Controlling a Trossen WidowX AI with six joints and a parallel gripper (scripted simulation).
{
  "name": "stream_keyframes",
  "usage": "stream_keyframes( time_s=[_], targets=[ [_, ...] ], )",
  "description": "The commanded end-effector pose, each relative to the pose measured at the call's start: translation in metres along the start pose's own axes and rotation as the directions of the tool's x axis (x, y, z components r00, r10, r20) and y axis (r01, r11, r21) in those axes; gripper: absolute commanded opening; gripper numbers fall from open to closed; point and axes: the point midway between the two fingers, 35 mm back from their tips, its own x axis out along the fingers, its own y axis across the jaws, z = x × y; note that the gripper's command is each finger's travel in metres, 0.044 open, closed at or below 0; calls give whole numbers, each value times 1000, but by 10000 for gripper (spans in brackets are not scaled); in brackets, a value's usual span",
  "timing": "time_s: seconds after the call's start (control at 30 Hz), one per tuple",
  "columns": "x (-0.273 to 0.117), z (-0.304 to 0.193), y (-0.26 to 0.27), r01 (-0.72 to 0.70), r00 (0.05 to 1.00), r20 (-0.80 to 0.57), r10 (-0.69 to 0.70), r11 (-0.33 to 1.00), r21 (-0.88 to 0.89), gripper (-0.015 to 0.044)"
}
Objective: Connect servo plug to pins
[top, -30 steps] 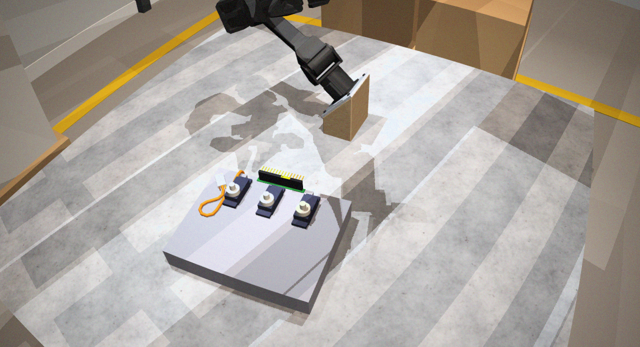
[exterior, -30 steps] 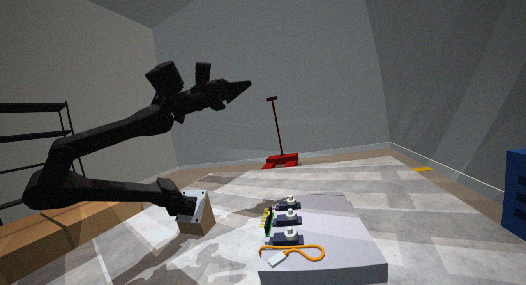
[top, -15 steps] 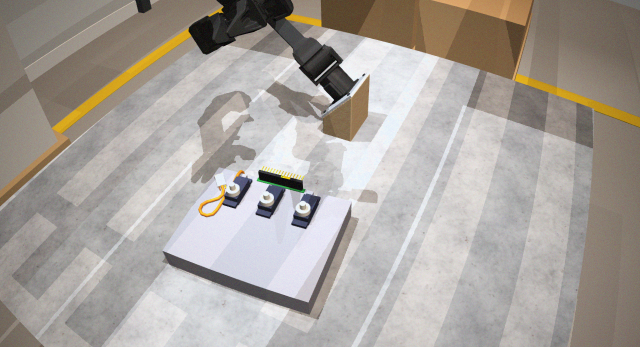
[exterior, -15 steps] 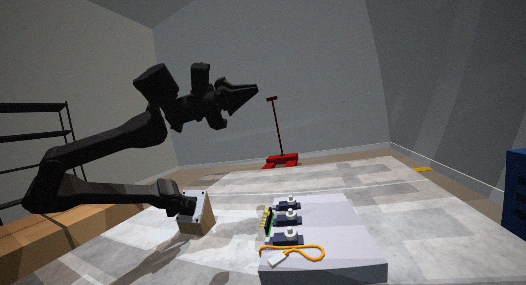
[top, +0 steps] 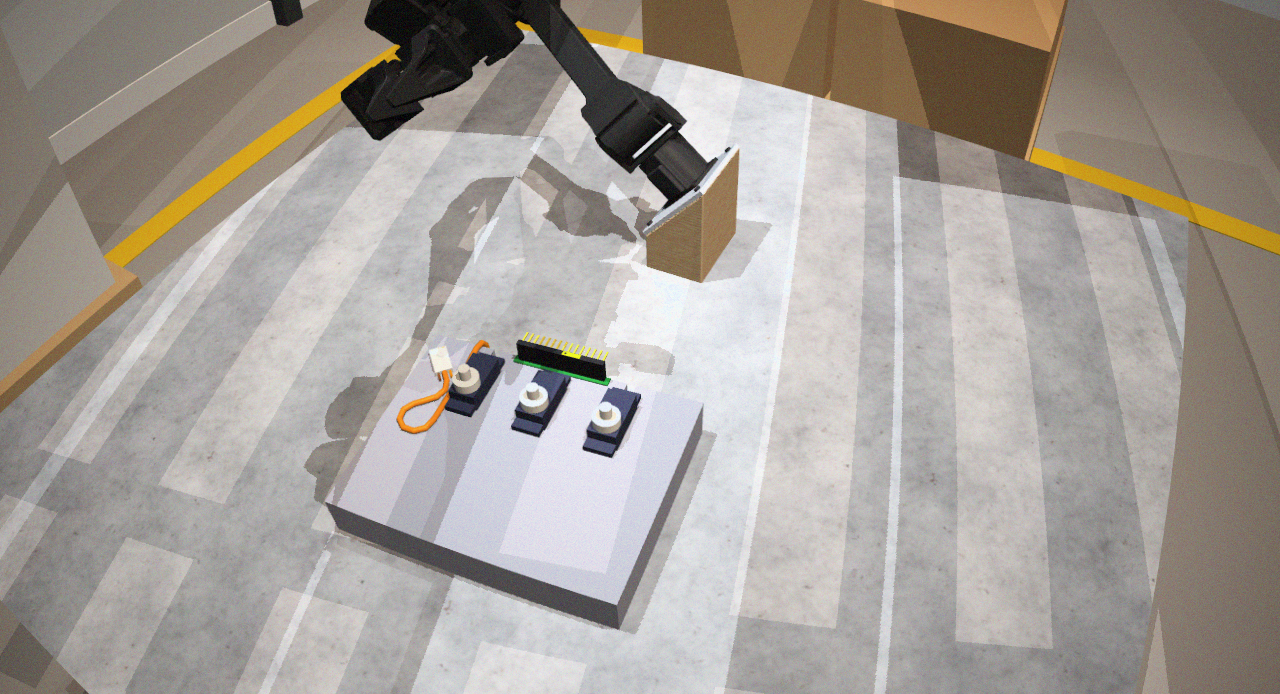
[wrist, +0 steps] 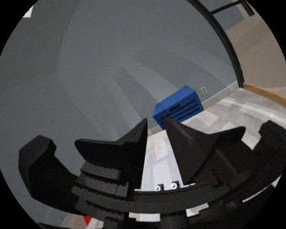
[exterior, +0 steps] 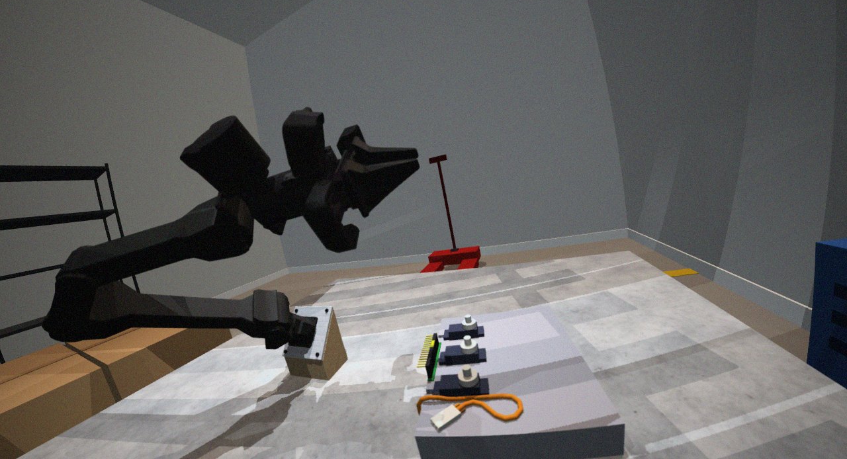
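Observation:
The white plug (top: 440, 359) (exterior: 445, 417) lies on the grey holder (top: 537, 502) (exterior: 533, 374), near a corner. Its orange lead (top: 409, 426) (exterior: 519, 407) loops beside the nearest dark servo (top: 487, 374) (exterior: 445, 387). The plug's holes cannot be made out. A black header (top: 562, 363) (exterior: 431, 368) on the holder's edge carries a row of thin pins (exterior: 423, 356). A yellow band (top: 571, 355) marks some of them; the dot is too small to tell. My gripper (exterior: 417, 158) (wrist: 156, 121) is partly open and empty, high above the table and well away from the plug.
Two more servos (top: 542, 396) (top: 615, 414) with white round tops stand on the holder beside the header. The arm's base is mounted on a wooden block (top: 720, 208) (exterior: 335, 350). Cardboard boxes (top: 939, 72) and a blue cabinet (wrist: 178, 106) stand beyond the table.

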Motion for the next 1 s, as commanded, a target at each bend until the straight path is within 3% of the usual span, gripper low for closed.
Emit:
stream_keyframes(
  time_s=[0.0, 0.97],
  targets=[
    [-3, 4, -17, 20, 1000, 18, -21, 999, 39, 115],
    [-43, 16, -128, 178, 972, 114, -208, 957, 229, 115]
  ],
)
